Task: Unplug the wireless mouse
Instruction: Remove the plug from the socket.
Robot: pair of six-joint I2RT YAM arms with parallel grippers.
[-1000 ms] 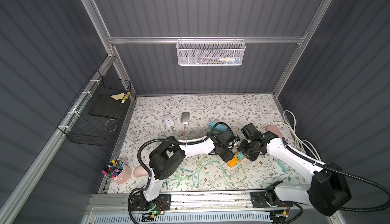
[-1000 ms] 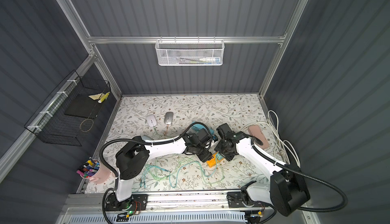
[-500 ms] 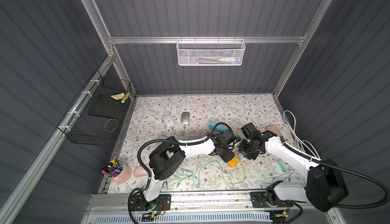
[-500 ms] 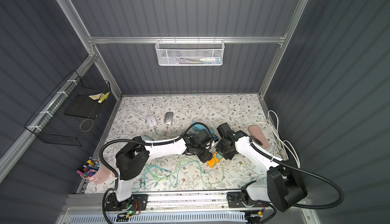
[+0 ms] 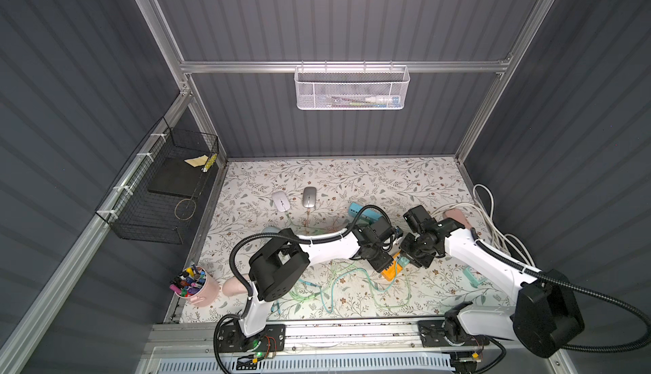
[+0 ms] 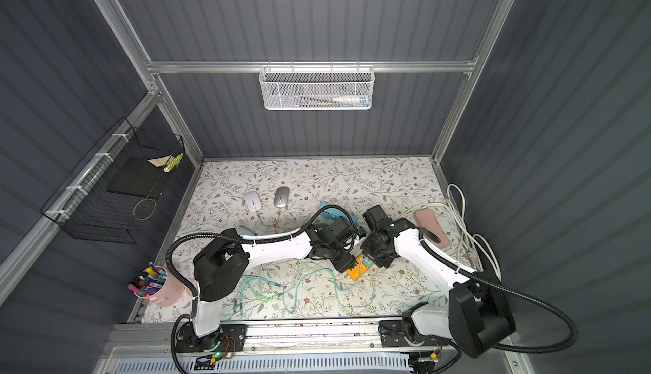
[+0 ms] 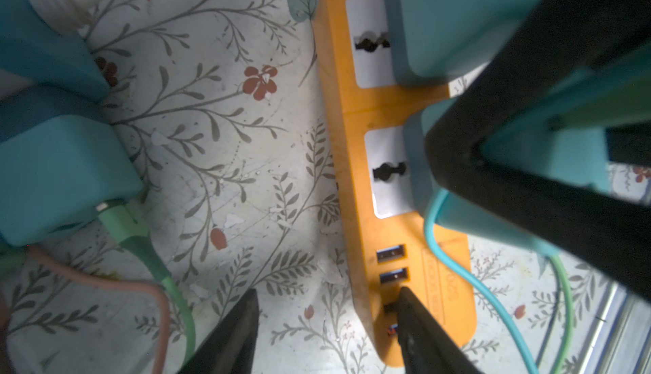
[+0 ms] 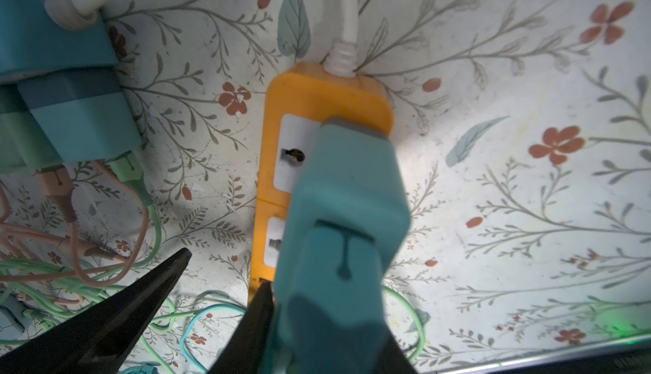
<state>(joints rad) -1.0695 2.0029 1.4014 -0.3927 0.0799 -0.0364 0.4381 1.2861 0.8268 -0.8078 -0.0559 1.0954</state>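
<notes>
Wireless mouse [image 5: 280, 200] at back left of mat, right gripper [image 5: 410, 260] clamped on an adapter

Lies white and flat on the floral mat [image 5: 370, 178], toward the back left, just beside a grey mouse [image 5: 309, 196] of the same shape; cannot tell which of the two is meant. Sits well apart from both arms in both top views. Trails a thin pale green cable [image 5: 287, 218] from its near end toward the cable tangle in front.

Near the mat's middle, at the orange power strip [image 7: 355, 115]: for the right gripper, clenched on a teal adapter [image 7: 528, 157] plugged into the socket nearer the USB ports [image 7: 391, 252]. Shows one finger [image 8: 253, 323] flat against teal plastic in the right wrist view, with the other in plain sight at lower left. Beside it, in the socket nearer the white lead [image 8: 347, 13], a second teal adapter [image 7: 444, 27].

For the left gripper [image 7: 329, 289]: released, jaws well apart, nothing between them but mat and the strip's edge. Rests one fingertip [image 7: 410, 305] on the strip's USB end and holds the other over bare mat.

Off to the strip's side, more teal adapters [image 7: 60, 175], one with a green plug [image 7: 123, 220] in it.
</notes>
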